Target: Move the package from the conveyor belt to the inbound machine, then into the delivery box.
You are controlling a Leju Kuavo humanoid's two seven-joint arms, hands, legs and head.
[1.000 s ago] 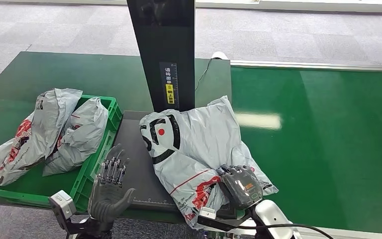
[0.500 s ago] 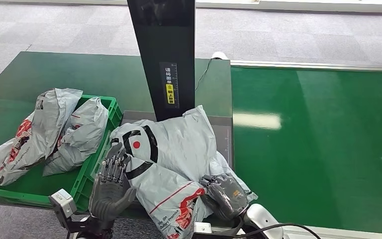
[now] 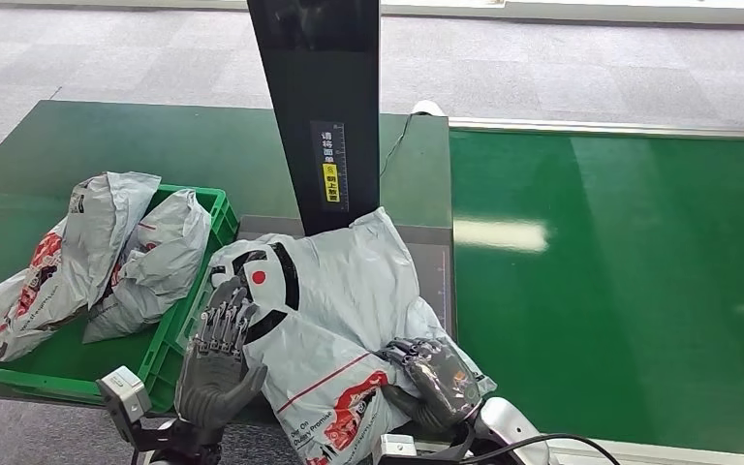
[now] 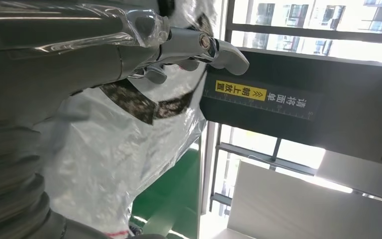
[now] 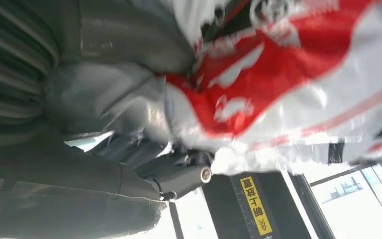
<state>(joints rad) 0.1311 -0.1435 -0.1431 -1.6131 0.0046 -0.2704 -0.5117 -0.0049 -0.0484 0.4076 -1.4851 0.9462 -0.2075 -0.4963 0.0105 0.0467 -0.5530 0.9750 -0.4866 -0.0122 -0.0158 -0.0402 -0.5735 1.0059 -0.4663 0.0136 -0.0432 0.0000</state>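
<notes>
Grey package: the plastic mailer (image 3: 334, 310) with black, red and white print lies on the dark platform (image 3: 436, 247) of the inbound machine, at the foot of its black post (image 3: 320, 107); its near end hangs over the counter edge toward the robot.
Change: over the last second the package has slid left across the platform, off the side by the conveyor belt (image 3: 620, 281), until its left edge sits just beside the green box (image 3: 189, 320); in the last half second it moved only slightly.
Right hand: the right hand (image 3: 433, 380) grips the package's red-printed near corner, fingers curled over the bag; it has travelled left with it.
Left hand: the left hand (image 3: 215, 360) stands with fingers apart and pointing up, holding nothing, its fingertips (image 3: 228, 295) against the package's left edge.
Green box: the delivery box on the green counter (image 3: 155, 145) holds two crumpled grey packages (image 3: 107, 252), one spilling over its left rim.
</notes>
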